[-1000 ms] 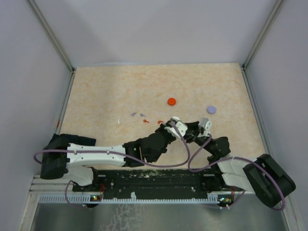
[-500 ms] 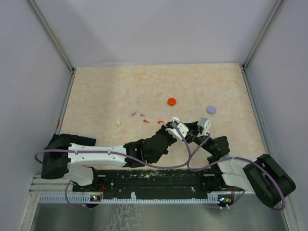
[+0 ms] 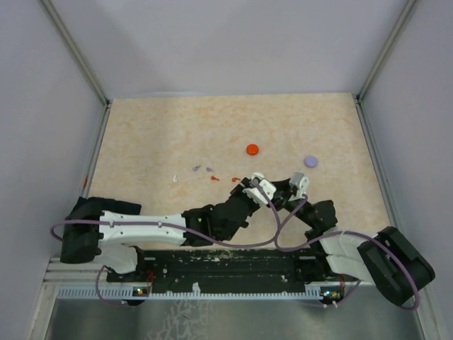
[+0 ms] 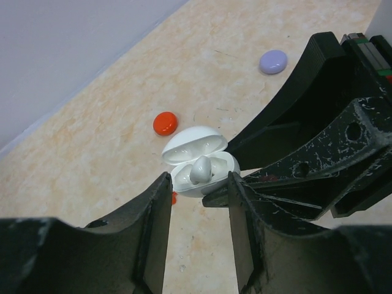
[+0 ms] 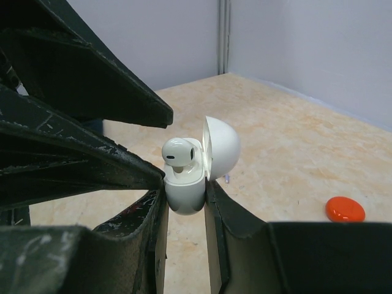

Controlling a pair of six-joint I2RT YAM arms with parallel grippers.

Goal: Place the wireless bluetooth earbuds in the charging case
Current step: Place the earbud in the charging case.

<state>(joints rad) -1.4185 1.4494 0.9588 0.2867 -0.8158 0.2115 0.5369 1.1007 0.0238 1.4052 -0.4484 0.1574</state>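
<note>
The white charging case (image 5: 184, 191) hangs above the table with its lid (image 5: 222, 147) flipped open. My right gripper (image 5: 185, 199) is shut on the case's body. One white earbud (image 5: 179, 153) sits in the case, its head standing proud. My left gripper (image 4: 198, 191) is open just short of the case (image 4: 202, 173), with nothing between its fingers. On the table to the left lie loose earbuds: a white one (image 3: 175, 178), two purple (image 3: 197, 168) (image 3: 209, 169) and two red (image 3: 214, 178) (image 3: 236, 180).
A red disc (image 3: 252, 149) and a purple disc (image 3: 310, 161) lie on the table beyond the grippers. Both arms meet near the table's front middle, the fingers close together. Grey walls enclose the table on three sides.
My left gripper has opened and let go of the white earbud, which now rests in the case. The right gripper has kept still with the case.
</note>
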